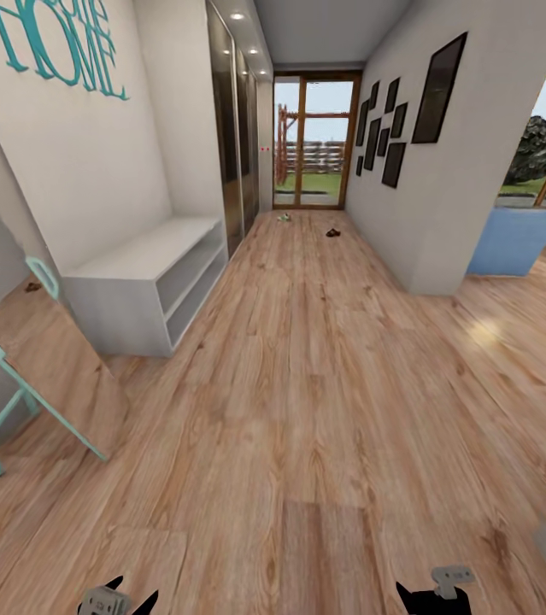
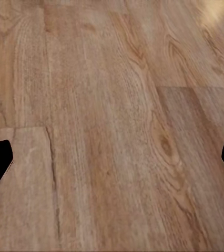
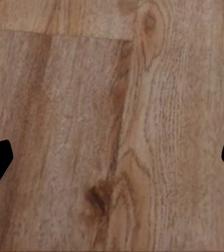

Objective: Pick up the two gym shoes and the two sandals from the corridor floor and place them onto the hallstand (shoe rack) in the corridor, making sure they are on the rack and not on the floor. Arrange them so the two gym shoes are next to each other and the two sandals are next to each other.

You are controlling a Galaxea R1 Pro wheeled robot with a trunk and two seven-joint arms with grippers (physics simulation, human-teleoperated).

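A long corridor floor (image 1: 324, 367) of light wood-grain planks runs away toward a glass door (image 1: 311, 141) at the far end. Near that door, two small pairs lie on the planks: pale greenish shoes (image 1: 284, 218) and, to their right, dark brown sandals (image 1: 333, 231), both too distant for detail. A pale grey two-tier bench (image 1: 149, 278) stands against the left wall. The left gripper (image 2: 112, 163) and right gripper (image 3: 112, 163) hang over bare planks, fingers spread wide apart, holding nothing.
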